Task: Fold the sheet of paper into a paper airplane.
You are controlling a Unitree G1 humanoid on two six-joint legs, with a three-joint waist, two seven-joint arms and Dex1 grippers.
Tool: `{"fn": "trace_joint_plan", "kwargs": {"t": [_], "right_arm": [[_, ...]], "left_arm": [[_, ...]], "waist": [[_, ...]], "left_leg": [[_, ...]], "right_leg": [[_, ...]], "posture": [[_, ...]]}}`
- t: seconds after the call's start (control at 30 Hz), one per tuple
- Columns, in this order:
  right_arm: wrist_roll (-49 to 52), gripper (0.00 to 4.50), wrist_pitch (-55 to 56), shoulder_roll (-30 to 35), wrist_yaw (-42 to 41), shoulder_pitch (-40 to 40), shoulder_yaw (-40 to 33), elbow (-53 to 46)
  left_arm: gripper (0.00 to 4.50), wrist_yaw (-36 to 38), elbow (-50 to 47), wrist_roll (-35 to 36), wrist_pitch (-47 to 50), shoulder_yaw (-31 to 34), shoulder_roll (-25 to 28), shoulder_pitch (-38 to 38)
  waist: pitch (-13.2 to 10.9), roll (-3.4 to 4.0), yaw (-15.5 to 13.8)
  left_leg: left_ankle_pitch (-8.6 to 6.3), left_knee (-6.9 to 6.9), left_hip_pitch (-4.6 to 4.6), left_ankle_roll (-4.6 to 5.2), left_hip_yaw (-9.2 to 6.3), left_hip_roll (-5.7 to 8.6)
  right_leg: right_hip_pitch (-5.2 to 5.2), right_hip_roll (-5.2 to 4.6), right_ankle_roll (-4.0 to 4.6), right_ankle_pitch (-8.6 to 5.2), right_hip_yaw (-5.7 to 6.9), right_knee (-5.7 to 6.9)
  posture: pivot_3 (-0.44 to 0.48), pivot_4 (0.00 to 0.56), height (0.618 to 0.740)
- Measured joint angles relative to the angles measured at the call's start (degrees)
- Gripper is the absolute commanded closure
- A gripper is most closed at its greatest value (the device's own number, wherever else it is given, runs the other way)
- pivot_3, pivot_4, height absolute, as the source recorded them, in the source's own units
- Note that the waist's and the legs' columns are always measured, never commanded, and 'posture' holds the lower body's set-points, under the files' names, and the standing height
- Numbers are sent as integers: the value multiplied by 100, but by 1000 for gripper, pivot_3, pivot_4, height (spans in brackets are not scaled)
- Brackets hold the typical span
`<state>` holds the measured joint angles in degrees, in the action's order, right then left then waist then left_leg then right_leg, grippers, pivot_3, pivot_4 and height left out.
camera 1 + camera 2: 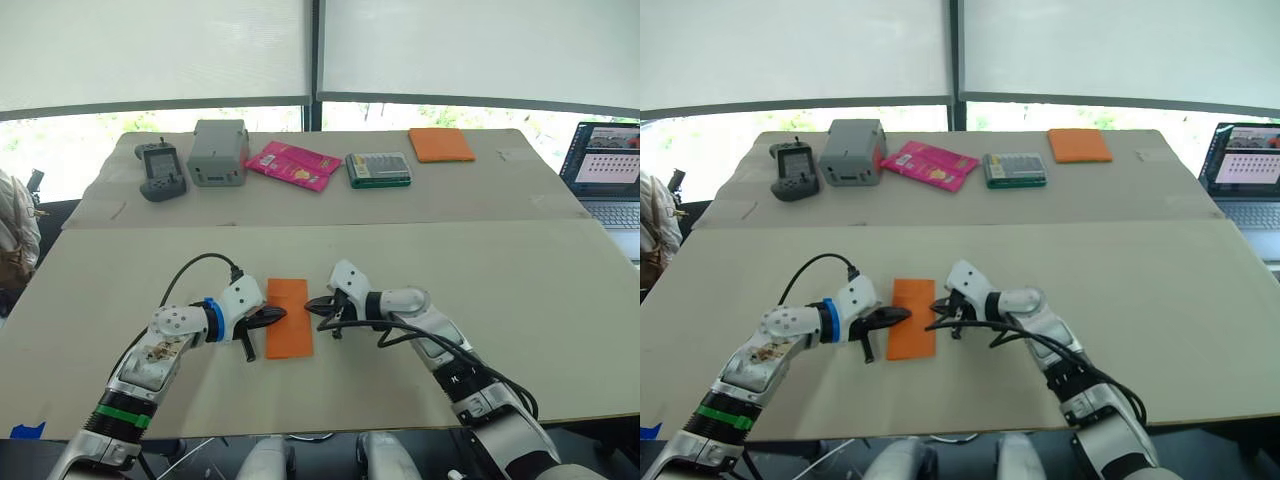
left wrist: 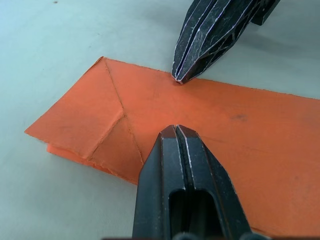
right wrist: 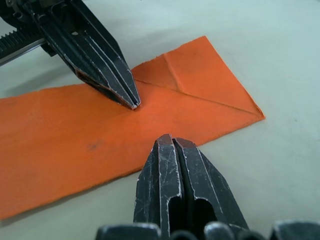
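Note:
The sheet of paper [image 1: 289,318] lies flat on the near table as a long orange rectangle, folded over, with diagonal creases at one end [image 2: 107,125]. No paper airplane is in view. My left gripper [image 1: 280,314] is shut, and its tip rests on the paper from the left side [image 3: 134,105]. From the right, my right gripper [image 1: 310,303], also shut, brings its tip to the paper's right long edge [image 2: 179,80]. Neither gripper holds anything between its fingers. The two tips point at each other across the strip.
The back table holds a dark controller [image 1: 162,170], a grey box [image 1: 218,151], a pink packet [image 1: 294,164], a green case [image 1: 378,168] and a thick orange pad [image 1: 441,144]. A laptop [image 1: 605,165] stands open at the far right. A bag sits at the left edge.

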<state>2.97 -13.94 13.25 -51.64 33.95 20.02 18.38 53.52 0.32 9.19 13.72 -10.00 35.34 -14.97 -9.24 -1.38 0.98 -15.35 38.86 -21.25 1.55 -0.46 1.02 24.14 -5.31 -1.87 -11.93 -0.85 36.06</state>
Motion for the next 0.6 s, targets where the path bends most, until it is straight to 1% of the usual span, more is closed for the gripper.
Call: {"fn": "trace_joint_plan", "kwargs": {"t": [0.17,0.37,0.47,0.6], "right_arm": [[-114,4473,462,-233,123,593,-55,1017],[-217,4473,1051,-411,249,1089,-175,2057],[-237,4473,1282,-464,290,1183,-253,2361],[-237,4473,1485,-478,221,1173,-283,2485]], "left_arm": [[4500,-71,-186,4,75,42,0,153],[4500,-119,-342,7,166,85,0,265],[4500,-135,-376,6,180,99,0,297],[4500,-144,-418,7,258,110,0,306]], "waist": [[0,0,18],[0,0,40],[0,1,47],[0,1,56]], "left_leg": [[0,-3,3,0,0,-2],[0,-7,3,0,0,-3],[-1,-7,3,-1,-1,-3],[-1,-8,3,-1,-2,-3]], "right_leg": [[1,2,0,0,-1,0],[2,0,1,0,-2,-2],[2,-1,1,0,-2,-1],[2,-2,1,0,-2,-1]], "posture": [[0,150,740],[0,150,740],[0,150,740],[0,150,740]]}}
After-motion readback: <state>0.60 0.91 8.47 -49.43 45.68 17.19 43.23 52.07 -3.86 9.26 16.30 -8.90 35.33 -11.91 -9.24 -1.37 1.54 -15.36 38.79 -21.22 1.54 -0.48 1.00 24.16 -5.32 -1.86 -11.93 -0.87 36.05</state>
